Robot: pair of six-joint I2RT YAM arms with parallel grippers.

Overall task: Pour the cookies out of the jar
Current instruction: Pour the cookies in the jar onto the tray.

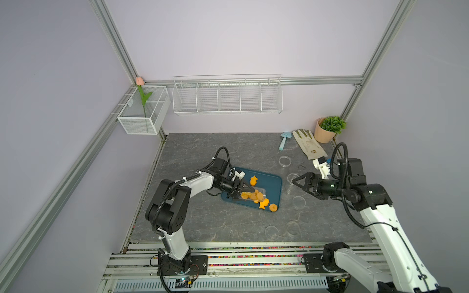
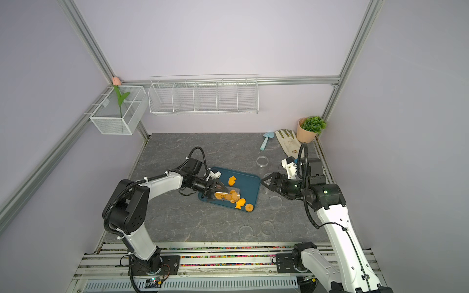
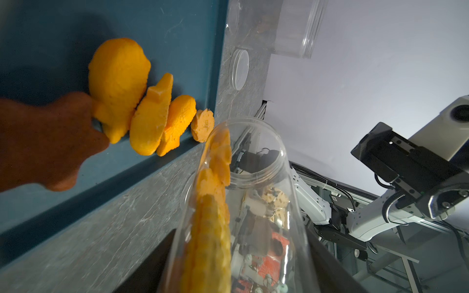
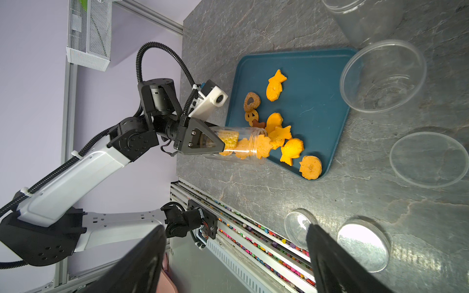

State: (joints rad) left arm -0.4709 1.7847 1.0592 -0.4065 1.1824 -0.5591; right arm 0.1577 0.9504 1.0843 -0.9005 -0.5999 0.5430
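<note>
While the left gripper [image 1: 247, 193] squeezes the jar [image 1: 256, 194] tight by its closed end, the jar lies almost flat, and its open mouth faces about 3 o'clock in both top views. It is over the 7 o'clock part of the blue tray [image 1: 272, 181], which sits in the middle of the gray table [image 1: 203, 223]. Many cookies [image 4: 279, 137] are out on the tray. They are heaped right at the mouth and spread toward the tray's 5 o'clock corner, where a round one [image 4: 310, 167] lies last by the rim. An orange fish [image 4: 275, 85] lies alone near 12 o'clock on the tray. A brown heart [image 4: 252, 101] and a small pretzel [image 4: 251, 118] lie close beside the left gripper. A few cookies are inside the jar, and one sticks halfway out of the mouth. The right gripper [image 1: 294, 181] hangs at 3 o'clock from the tray, off to its side, with its jaws wide apart and nothing in them. Clear lids [image 1: 271, 232] lie on the table at 5 o'clock. A trowel [image 1: 283, 140], a glove [image 1: 308, 144] and a pot [image 1: 323, 134] with a green plant are in the 1 o'clock corner.
</note>
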